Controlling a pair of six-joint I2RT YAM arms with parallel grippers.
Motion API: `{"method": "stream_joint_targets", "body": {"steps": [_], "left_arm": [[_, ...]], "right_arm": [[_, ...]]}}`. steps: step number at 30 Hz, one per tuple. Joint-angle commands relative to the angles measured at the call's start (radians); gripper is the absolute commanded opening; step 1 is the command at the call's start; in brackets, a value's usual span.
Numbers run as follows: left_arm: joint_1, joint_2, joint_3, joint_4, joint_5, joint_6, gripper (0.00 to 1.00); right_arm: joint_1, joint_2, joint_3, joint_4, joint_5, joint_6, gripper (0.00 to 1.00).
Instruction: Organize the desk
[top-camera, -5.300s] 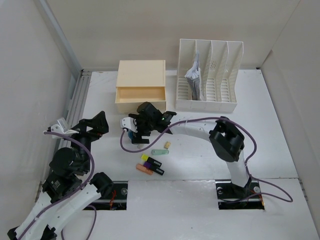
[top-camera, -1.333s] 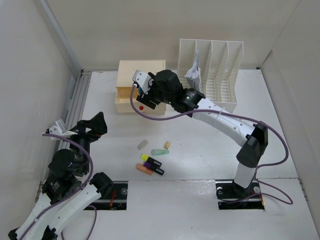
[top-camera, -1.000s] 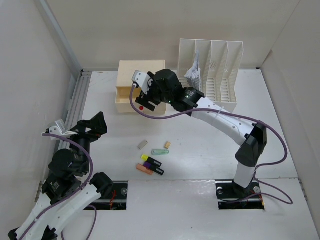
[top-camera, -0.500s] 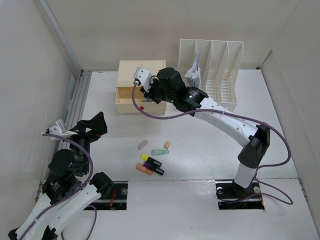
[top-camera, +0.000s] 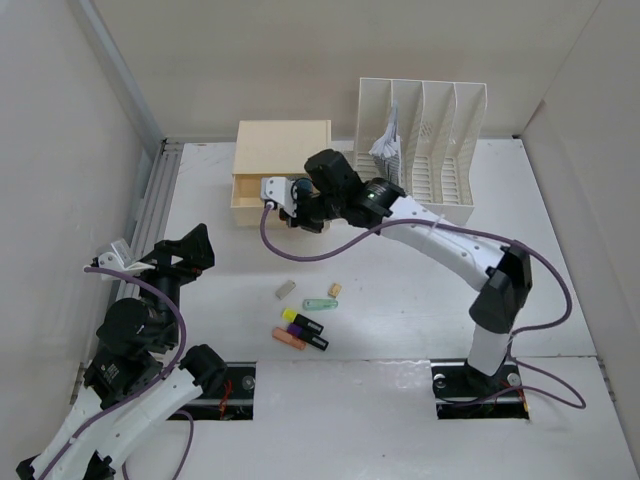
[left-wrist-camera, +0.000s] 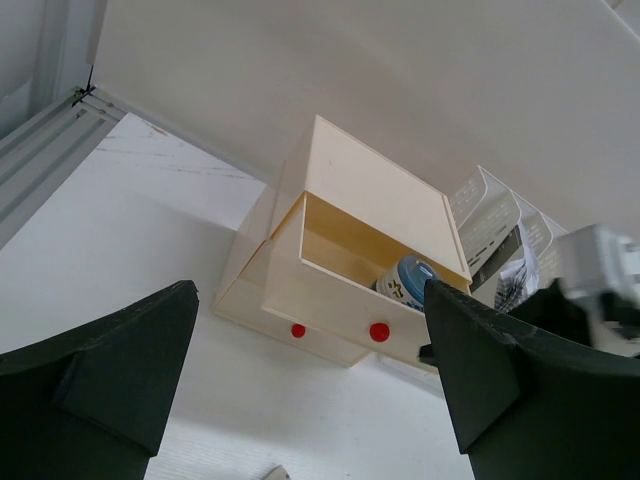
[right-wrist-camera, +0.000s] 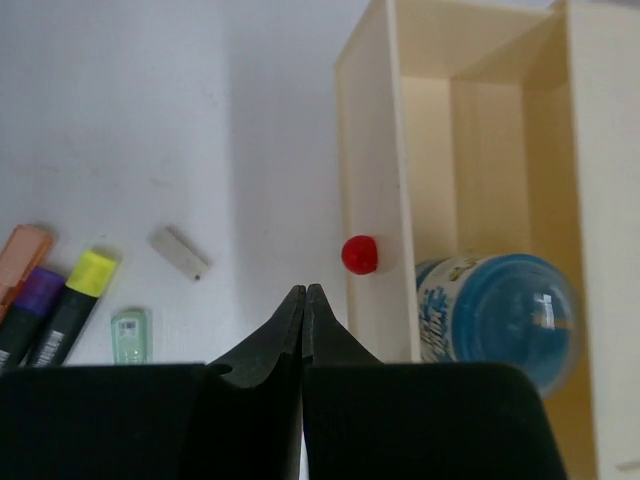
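The desk (top-camera: 400, 300) is a wide white tabletop. At its back stands a cream drawer box (top-camera: 282, 150) with its top drawer (right-wrist-camera: 372, 180) pulled out. A blue-lidded tub (right-wrist-camera: 500, 310) lies inside that drawer. My right gripper (right-wrist-camera: 304, 292) is shut on nothing, with its tips just in front of the drawer's red knob (right-wrist-camera: 360, 254); from above, the right gripper (top-camera: 292, 210) is against the drawer front. My left gripper (left-wrist-camera: 309, 292) is open and far back from the box; from above, the left gripper (top-camera: 188, 250) is at the desk's left.
A grey eraser (top-camera: 286, 288), a green piece (top-camera: 320, 304), a small tan piece (top-camera: 334, 290) and highlighters (top-camera: 302, 332) lie loose in the desk's middle. A white slotted file rack (top-camera: 420, 150) holding a folded striped item stands at the back right. Walls close in on the left and back.
My right gripper has closed and risen from low over the desk to in front of the drawer face. The left arm has not moved.
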Motion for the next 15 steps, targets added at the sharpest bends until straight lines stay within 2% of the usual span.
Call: {"method": "stream_joint_targets", "body": {"steps": [1,3,6,7,8,11,15], "left_arm": [[0.005,-0.01,-0.007,0.022,0.004,-0.002,0.94],[0.005,-0.01,-0.007,0.022,0.004,-0.002,0.94],[0.005,-0.01,-0.007,0.032,0.004,-0.002,0.94],[0.005,-0.01,-0.007,0.032,0.004,-0.002,0.94],[0.005,-0.01,-0.007,0.032,0.004,-0.002,0.94],[0.005,-0.01,-0.007,0.032,0.004,-0.002,0.95],[0.005,-0.01,-0.007,0.032,0.004,-0.002,0.97]], "right_arm": [[0.004,0.077,0.0,-0.035,0.061,-0.016,0.0],[0.004,0.102,0.0,0.018,0.127,0.028,0.0],[0.004,0.169,0.0,0.105,0.34,0.05,0.0],[0.004,0.181,0.0,0.138,0.341,0.05,0.0],[0.004,0.191,0.0,0.173,0.441,0.05,0.0],[0.004,0.217,-0.02,0.3,0.596,0.05,0.0],[0.004,0.238,-0.011,0.374,0.71,0.05,0.0]]}}
